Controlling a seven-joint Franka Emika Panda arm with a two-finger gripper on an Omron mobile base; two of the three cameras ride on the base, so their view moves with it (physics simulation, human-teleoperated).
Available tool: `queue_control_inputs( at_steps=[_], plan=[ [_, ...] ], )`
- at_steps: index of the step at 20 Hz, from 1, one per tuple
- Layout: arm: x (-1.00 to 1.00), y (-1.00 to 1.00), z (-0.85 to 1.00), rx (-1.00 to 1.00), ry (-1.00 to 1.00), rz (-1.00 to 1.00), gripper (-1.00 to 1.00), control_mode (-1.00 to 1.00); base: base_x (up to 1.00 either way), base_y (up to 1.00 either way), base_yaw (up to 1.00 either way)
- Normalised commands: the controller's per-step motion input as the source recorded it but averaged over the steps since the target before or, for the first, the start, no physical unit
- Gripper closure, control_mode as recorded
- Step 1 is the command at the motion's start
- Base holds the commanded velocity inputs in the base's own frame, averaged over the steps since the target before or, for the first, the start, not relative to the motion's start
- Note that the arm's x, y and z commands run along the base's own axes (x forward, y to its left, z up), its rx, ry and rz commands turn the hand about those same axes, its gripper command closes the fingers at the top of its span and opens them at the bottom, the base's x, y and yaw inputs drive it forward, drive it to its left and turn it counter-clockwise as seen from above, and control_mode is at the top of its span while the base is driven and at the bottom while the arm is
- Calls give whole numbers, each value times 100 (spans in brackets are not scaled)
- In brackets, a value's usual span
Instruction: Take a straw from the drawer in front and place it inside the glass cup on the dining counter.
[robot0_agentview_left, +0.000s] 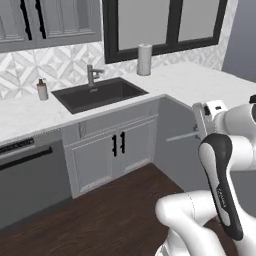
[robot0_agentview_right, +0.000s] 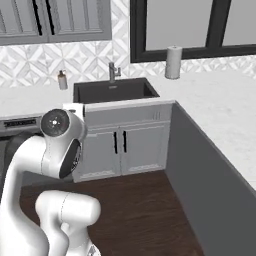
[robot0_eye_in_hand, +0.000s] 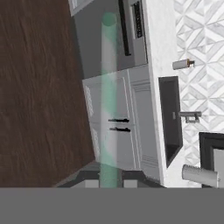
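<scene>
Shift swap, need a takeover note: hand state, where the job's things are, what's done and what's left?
Hand: shut on the straw, which sticks out straight ahead between the fingertips.
Hand camera faces the sink and the cabinet doors under it, paper towel roll to one side.
Done: straw picked up.
Left: carry it to the glass cup on the dining counter, lower it in, release.

The white marble counter (robot0_agentview_left: 200, 85) runs along the wall and turns at a corner. A dark sink (robot0_agentview_left: 100, 94) with a grey tap (robot0_agentview_left: 92, 74) is set into it. A soap bottle (robot0_agentview_left: 42, 90) and a paper-towel roll (robot0_agentview_left: 144, 59) stand on it.
</scene>
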Motion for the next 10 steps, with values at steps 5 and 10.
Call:
queue_control_inputs(
  at_steps=[5,10],
  plan=[
    [0,0,0,0,0,0,100,100,-49,-100,-22],
    [0,0,0,0,0,0,100,100,-50,-100,-19]
  ],
)
